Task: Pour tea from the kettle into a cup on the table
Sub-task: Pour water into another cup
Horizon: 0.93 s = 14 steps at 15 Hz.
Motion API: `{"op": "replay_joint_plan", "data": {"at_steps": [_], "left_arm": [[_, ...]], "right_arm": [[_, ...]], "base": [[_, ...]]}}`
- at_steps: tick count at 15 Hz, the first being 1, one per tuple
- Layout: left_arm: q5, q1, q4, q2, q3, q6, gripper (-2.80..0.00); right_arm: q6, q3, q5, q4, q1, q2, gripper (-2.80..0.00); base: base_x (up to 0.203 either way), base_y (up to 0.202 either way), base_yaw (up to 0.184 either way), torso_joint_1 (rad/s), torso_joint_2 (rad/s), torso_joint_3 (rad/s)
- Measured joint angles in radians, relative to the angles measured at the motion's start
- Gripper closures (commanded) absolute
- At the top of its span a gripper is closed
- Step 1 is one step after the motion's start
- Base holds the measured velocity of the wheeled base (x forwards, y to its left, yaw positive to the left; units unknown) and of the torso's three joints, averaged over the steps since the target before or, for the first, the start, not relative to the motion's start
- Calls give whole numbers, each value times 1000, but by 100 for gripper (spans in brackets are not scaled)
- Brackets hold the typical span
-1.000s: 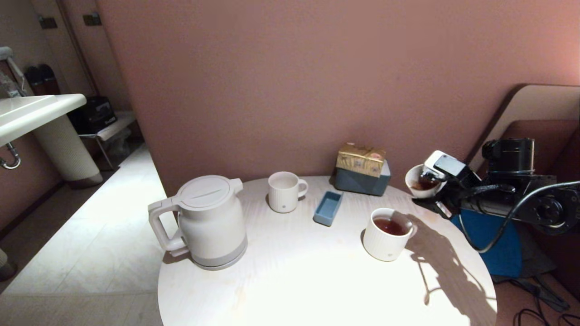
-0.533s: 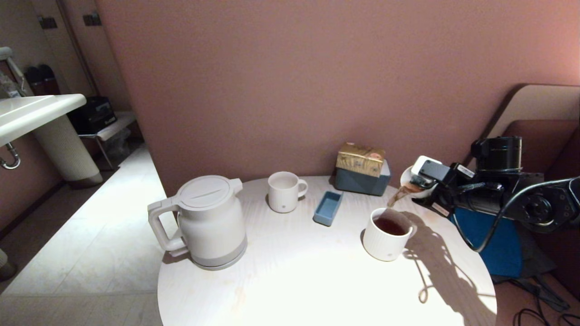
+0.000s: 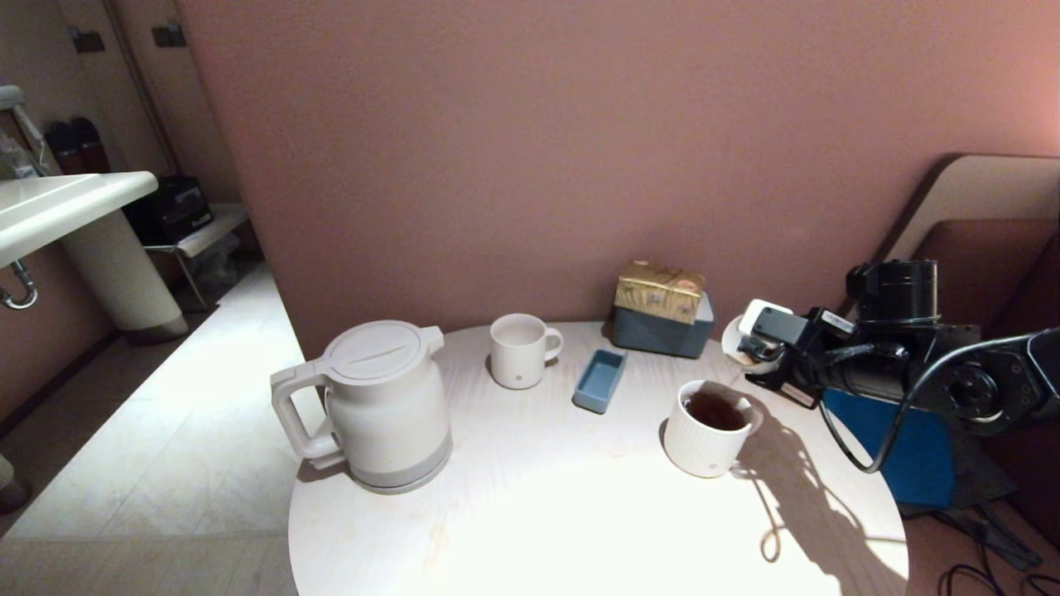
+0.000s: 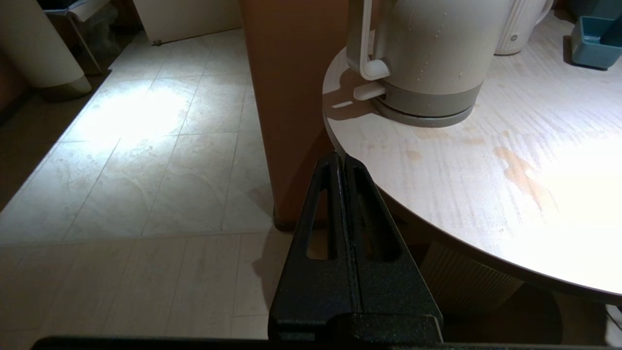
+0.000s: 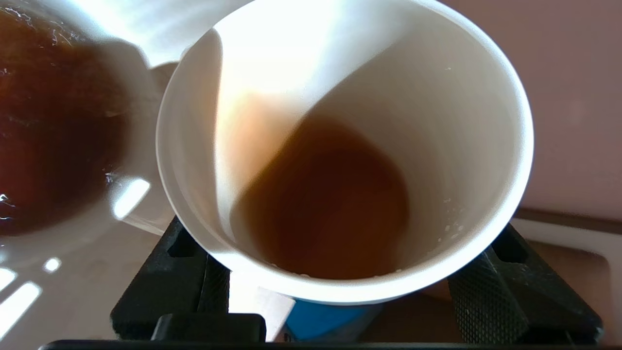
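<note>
Since a second ago the right gripper (image 3: 766, 352) has tipped its small white cup (image 3: 743, 341) back toward upright, and the thin stream of tea seen falling half a second back is gone; the mug (image 3: 708, 428) below it on the right side of the table (image 3: 580, 513) now shows darker, fuller tea (image 3: 714, 410). The right gripper's fingers (image 5: 491, 287) pinch the cup from both sides low on its wall, and the wrist view shows a pool of brown tea left in its bottom, though whether a last drop clings at the lip is hard to say. The cup looks light, rigid and glazed, so it could slip or chip if the squeeze loosens while tilted; holding it around the lower body, as now, seems the sound place. The kettle (image 3: 377, 406) stands upright at the left of the table, lid on, handle pointing left off the edge, touched by nothing. It looks heavy and bulky if it holds liquid, with smooth sides, so the loop handle (image 4: 362, 43) is the sensible hold. The left gripper (image 4: 344, 163) hangs with its fingers pressed together, empty, just off the table's near left edge.
</note>
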Motion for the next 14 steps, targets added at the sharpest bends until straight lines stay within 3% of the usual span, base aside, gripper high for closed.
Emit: {"op": "replay_joint_plan", "data": {"at_steps": [10, 14], "left_arm": [[0, 0, 0, 0, 0, 0, 0], [0, 0, 0, 0, 0, 0, 0]], "right_arm": [[-7, 42, -2, 0, 0, -8, 0], [-60, 44, -4, 0, 0, -12, 0]], "base": [[0, 0, 0, 0, 0, 0], [0, 0, 0, 0, 0, 0]]}}
